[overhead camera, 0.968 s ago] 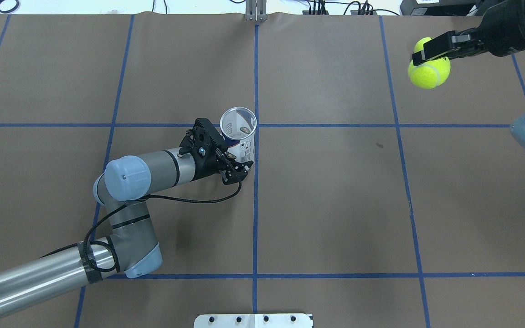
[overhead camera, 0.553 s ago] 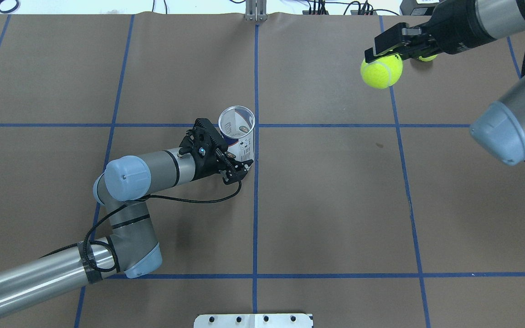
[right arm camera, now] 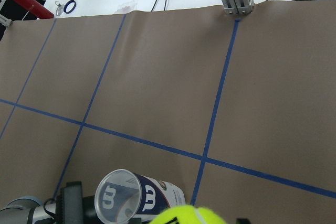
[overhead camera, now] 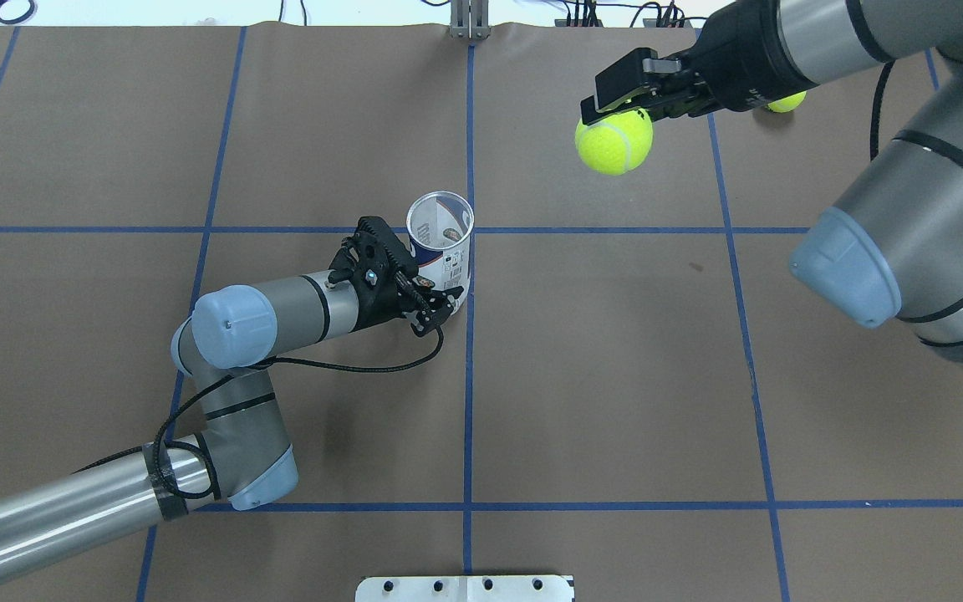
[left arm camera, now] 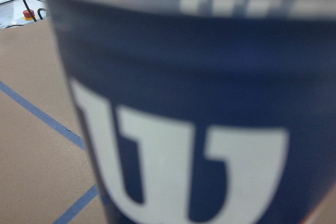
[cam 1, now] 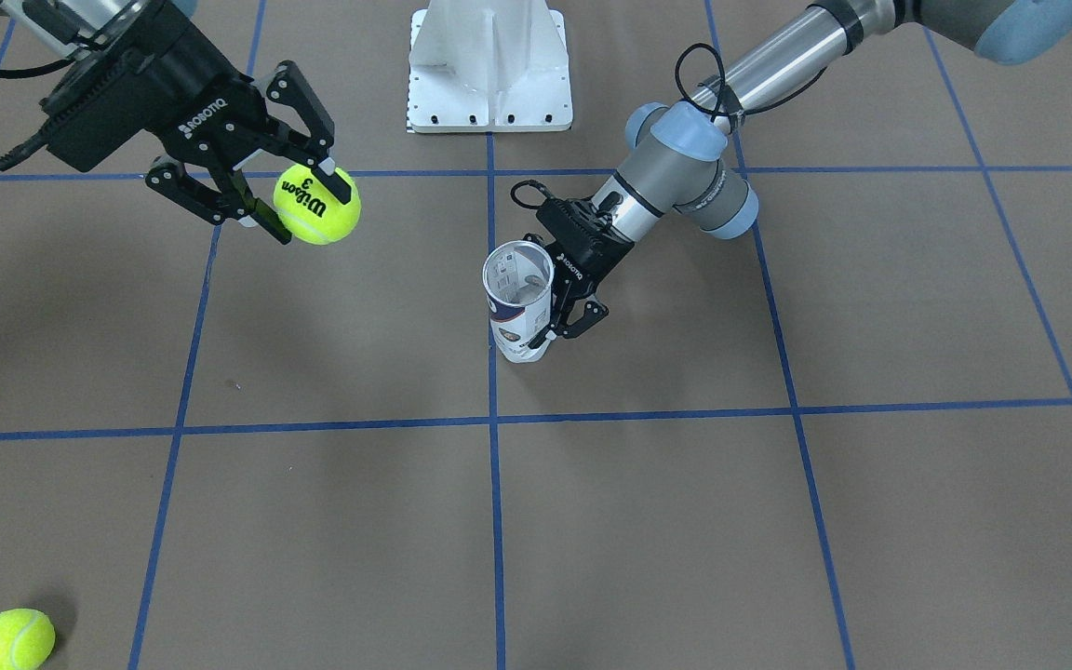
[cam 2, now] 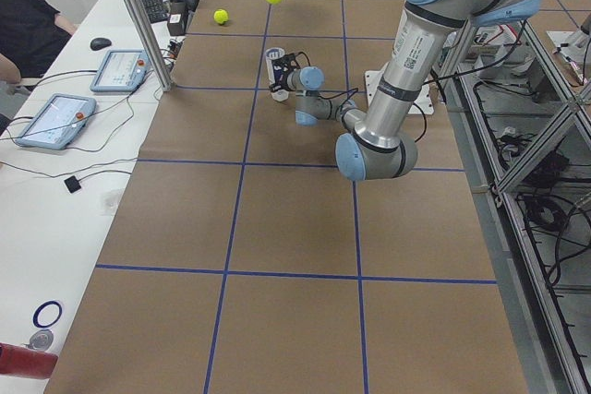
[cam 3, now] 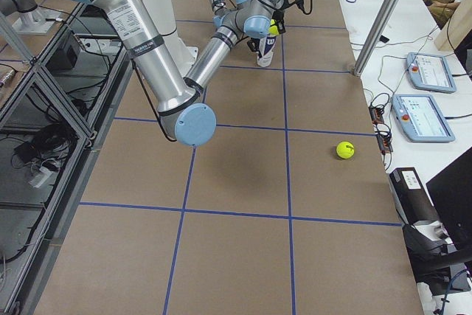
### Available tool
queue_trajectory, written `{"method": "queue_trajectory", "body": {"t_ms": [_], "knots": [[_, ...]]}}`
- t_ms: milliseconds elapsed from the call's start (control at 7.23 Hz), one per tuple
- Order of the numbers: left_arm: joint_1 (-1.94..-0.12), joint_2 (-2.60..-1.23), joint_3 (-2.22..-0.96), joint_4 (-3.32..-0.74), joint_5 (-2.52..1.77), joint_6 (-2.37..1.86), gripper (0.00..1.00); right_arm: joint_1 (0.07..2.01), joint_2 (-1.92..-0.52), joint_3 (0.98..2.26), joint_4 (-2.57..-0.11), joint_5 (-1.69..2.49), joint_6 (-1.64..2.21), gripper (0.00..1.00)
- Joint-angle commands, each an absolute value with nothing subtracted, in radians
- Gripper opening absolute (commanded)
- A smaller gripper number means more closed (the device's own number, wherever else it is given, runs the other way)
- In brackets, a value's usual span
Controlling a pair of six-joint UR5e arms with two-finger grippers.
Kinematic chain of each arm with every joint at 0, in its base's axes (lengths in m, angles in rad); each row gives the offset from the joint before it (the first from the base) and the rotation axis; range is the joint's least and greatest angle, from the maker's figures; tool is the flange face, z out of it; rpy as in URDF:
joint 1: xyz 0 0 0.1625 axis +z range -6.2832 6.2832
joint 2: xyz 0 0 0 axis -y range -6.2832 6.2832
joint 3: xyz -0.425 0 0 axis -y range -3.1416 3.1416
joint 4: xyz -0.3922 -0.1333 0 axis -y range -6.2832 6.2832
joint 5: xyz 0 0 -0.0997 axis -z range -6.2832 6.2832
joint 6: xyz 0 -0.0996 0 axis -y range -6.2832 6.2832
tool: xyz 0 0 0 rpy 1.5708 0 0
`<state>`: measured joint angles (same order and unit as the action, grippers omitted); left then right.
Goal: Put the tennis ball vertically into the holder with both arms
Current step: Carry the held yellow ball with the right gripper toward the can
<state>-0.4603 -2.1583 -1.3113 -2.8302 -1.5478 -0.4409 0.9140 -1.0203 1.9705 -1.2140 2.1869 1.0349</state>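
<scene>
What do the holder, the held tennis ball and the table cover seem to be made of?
Holder: probably clear glossy plastic with a printed navy-white label; the label shows through from inside. Held tennis ball: matte yellow felt, fuzzy, with a curved seam. Table cover: apparently matte brown paper, its far edge wavy.

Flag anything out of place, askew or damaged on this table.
One thing only: a spare tennis ball lies loose on the table at the robot's far right, away from both arms. The holder stands upright in the left gripper, and the right gripper holds its ball in the air. Nothing looks spilled or damaged.
</scene>
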Motion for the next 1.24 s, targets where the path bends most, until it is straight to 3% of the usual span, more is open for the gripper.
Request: {"method": "queue_trajectory", "body": {"t_ms": [0,415,1106], "knots": [[-0.460,-2.158,-1.312,-2.830,-1.548,-0.440,0.65,0.800,-0.936,1.967,-1.285,2.067,1.049,0.00],[-0.460,-2.158,-1.312,-2.830,-1.548,-0.440,0.65,0.709,-0.775,1.819,-1.339,1.944,1.058,0.00],[-0.460,-2.161,-1.312,-2.830,-1.548,-0.442,0.65,0.697,-0.692,1.659,-1.335,1.927,1.057,0.00]]}}
